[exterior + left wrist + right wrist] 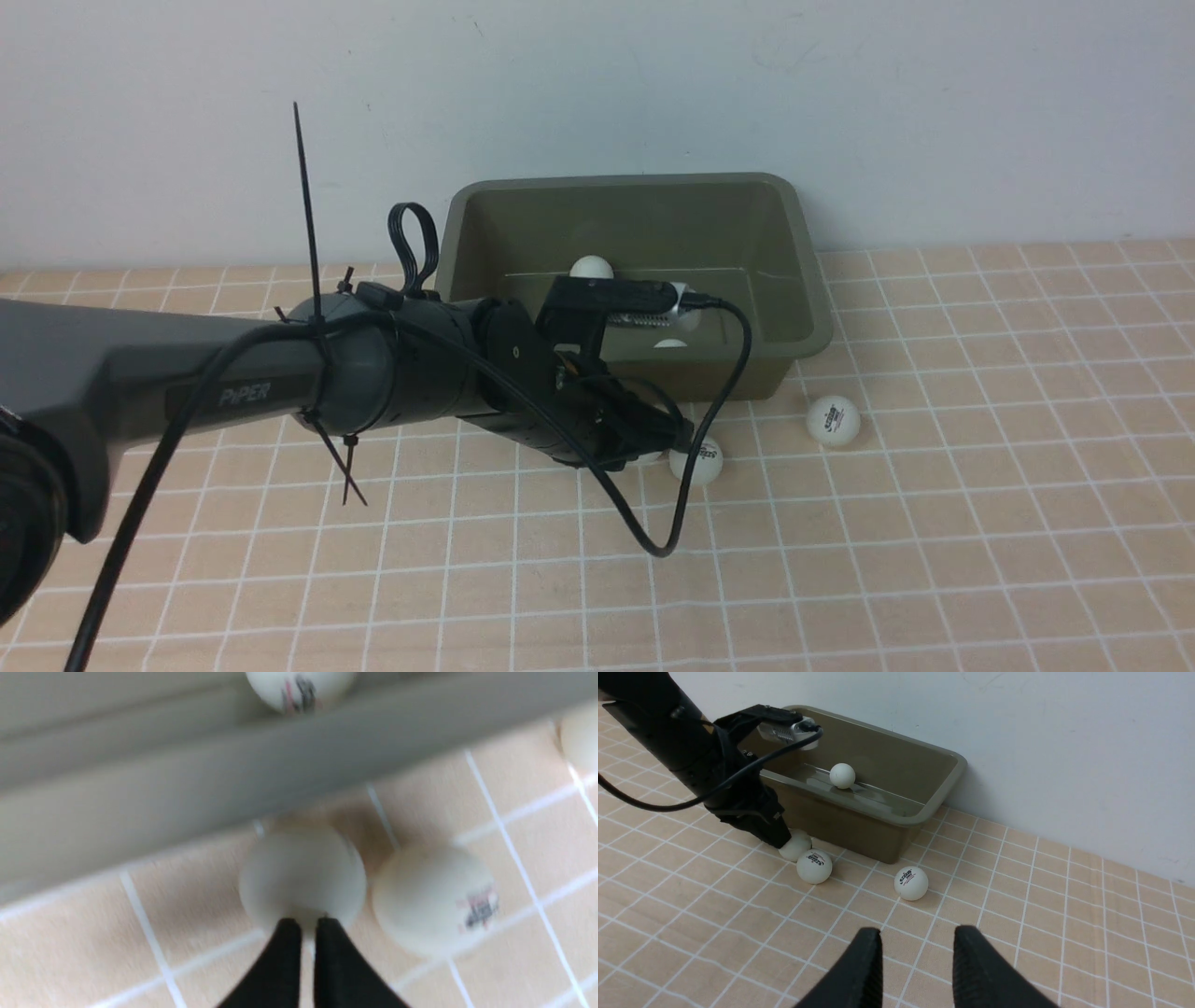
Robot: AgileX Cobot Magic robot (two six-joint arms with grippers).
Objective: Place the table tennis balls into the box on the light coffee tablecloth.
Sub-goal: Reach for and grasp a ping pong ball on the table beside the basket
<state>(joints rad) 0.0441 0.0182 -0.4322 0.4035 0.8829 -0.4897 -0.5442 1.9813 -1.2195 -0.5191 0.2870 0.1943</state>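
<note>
The left pincer [307, 925] stands pinched closed on nothing, tips just touching a small white matte ball [301, 872] on the peach-tan gridded cloth [196, 905] beside the olive-grey plastic tub [187, 788]; I reckon it should open and straddle the ball's middle

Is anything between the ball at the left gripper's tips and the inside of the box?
Yes: the near wall of the box rises right behind that ball; it must go over the rim.

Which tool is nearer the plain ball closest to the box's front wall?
Left. The left tool has its closed tips right at that ball, beside the box; the right tool hangs part open off to the right over the tablecloth, well apart from it.
</note>
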